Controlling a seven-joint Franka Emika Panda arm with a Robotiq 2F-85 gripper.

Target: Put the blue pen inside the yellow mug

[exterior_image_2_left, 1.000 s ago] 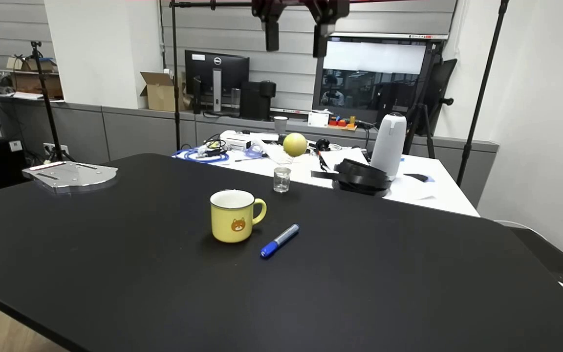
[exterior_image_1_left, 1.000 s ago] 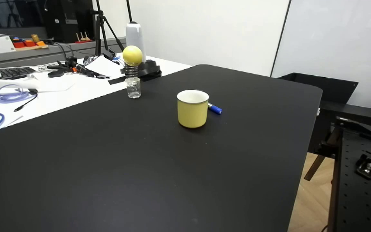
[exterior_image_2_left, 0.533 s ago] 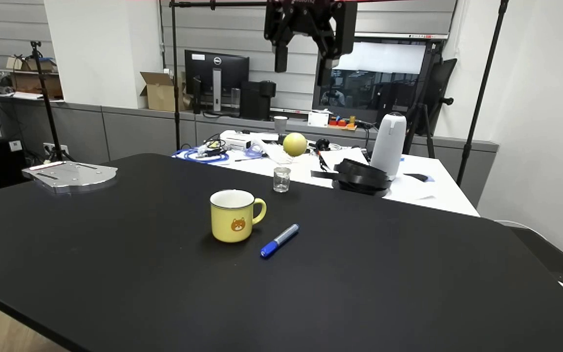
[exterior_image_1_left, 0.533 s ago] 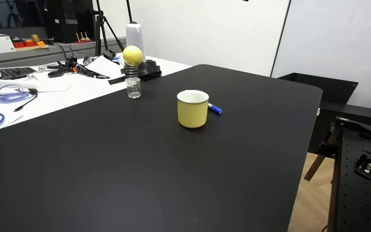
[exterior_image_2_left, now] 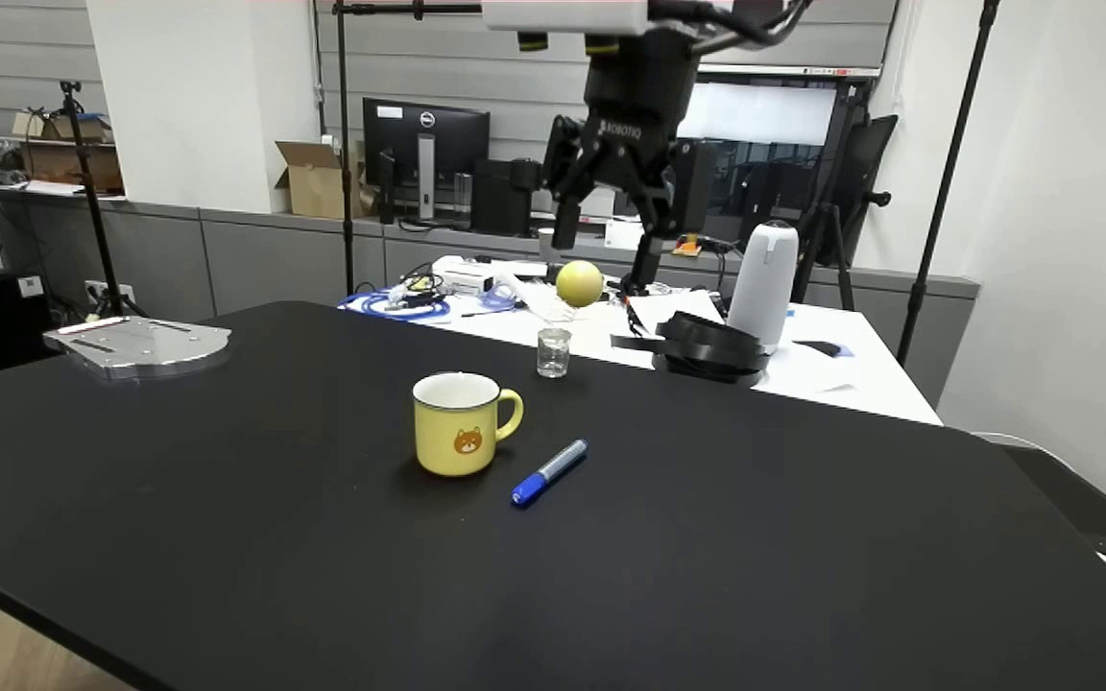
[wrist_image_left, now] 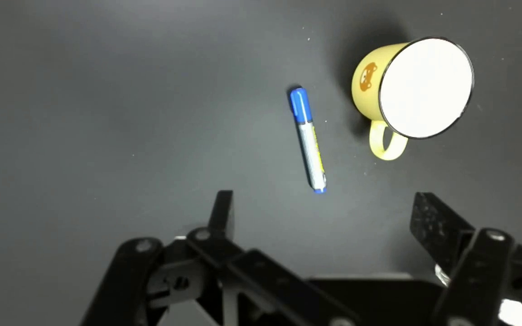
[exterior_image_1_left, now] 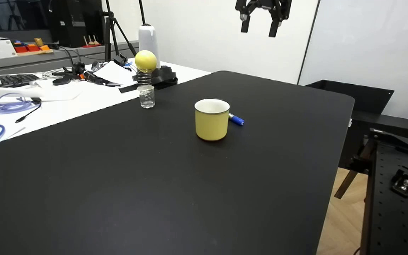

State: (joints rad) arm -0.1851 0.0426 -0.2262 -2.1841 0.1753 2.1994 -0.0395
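Note:
The blue pen (exterior_image_2_left: 549,473) lies flat on the black table beside the yellow mug (exterior_image_2_left: 455,441). It has a blue cap and a silver-white barrel. In an exterior view the mug (exterior_image_1_left: 211,124) hides part of the pen (exterior_image_1_left: 236,119). The mug stands upright, its handle to one side. In the wrist view the pen (wrist_image_left: 309,145) lies with its cap away from the jaws, and the mug (wrist_image_left: 369,86) stands to its right. My gripper (wrist_image_left: 324,195) is open and empty. It hangs well above the table in both exterior views (exterior_image_1_left: 259,32) (exterior_image_2_left: 605,261).
A clear glass bottle (exterior_image_1_left: 146,96) with a yellow ball (exterior_image_1_left: 146,61) above it stands by the table edge. A white side table with cables, a white device (exterior_image_2_left: 764,285) and a black strap (exterior_image_2_left: 707,345) adjoins. A clear plate (exterior_image_2_left: 140,345) lies at the far left.
My gripper has come down from the top of the picture toward the table, open throughout. It now shows in both exterior views. The pen and the mug have not moved.

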